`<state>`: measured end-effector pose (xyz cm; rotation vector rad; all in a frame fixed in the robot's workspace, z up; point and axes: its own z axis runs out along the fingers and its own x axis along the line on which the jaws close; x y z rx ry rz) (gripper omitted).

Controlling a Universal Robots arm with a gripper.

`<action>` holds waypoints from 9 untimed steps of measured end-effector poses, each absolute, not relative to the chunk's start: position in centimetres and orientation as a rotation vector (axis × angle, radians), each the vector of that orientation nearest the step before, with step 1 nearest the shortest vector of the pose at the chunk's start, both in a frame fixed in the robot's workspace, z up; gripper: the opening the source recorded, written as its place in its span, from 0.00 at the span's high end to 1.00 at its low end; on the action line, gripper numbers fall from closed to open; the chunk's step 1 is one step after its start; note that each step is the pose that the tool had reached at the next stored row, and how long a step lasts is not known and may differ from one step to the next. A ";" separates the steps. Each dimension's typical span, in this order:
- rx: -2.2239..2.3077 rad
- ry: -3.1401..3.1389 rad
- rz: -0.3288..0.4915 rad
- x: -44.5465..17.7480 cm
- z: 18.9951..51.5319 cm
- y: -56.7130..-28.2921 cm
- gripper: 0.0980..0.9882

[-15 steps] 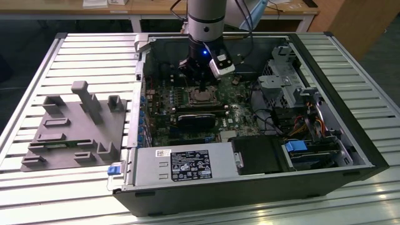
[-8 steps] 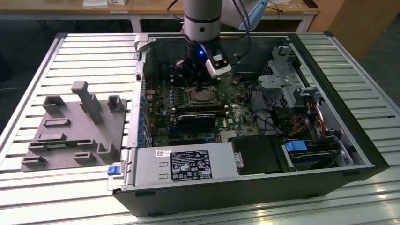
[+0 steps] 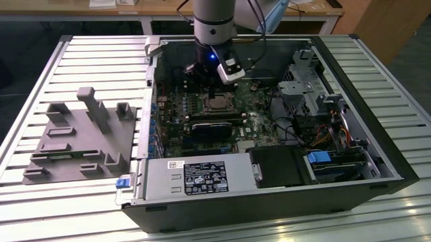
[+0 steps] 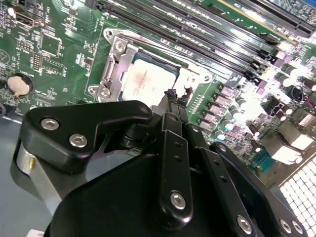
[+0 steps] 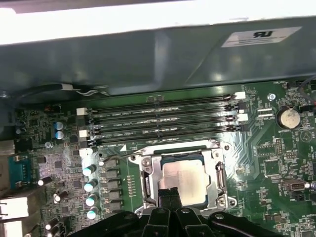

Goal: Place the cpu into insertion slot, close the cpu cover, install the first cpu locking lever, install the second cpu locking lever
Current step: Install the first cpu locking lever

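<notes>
gripper (image 5: 170, 192), pinched closed and empty, hangs at the seated cpu's (image 5: 187, 177) edge.

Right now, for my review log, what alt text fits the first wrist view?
The tool, its black fingers together, hangs over one edge of the pale cpu, which the silver cpu cover frames on a green motherboard. Four long memory slots run beyond it.

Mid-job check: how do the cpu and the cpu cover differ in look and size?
The cpu is a solid, pale square; the cpu cover is a shiny silver frame with an open window. The cpu is smaller and sits inside the window; the cpu cover surrounds it. Both are square and appear to lie flat.
</notes>
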<state>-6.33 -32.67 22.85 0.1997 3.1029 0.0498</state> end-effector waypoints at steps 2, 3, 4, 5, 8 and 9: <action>0.200 3.102 0.050 -6.5 22.8 -32.7 1.00; 0.200 3.102 0.050 -6.7 22.9 -32.7 1.00; 0.200 3.101 0.050 -6.8 22.9 -32.7 1.00; 0.200 3.100 0.050 -7.0 22.9 -32.7 1.00; 0.199 3.098 0.050 -7.4 22.9 -32.7 1.00; 0.199 3.097 0.050 -7.6 22.9 -32.7 1.00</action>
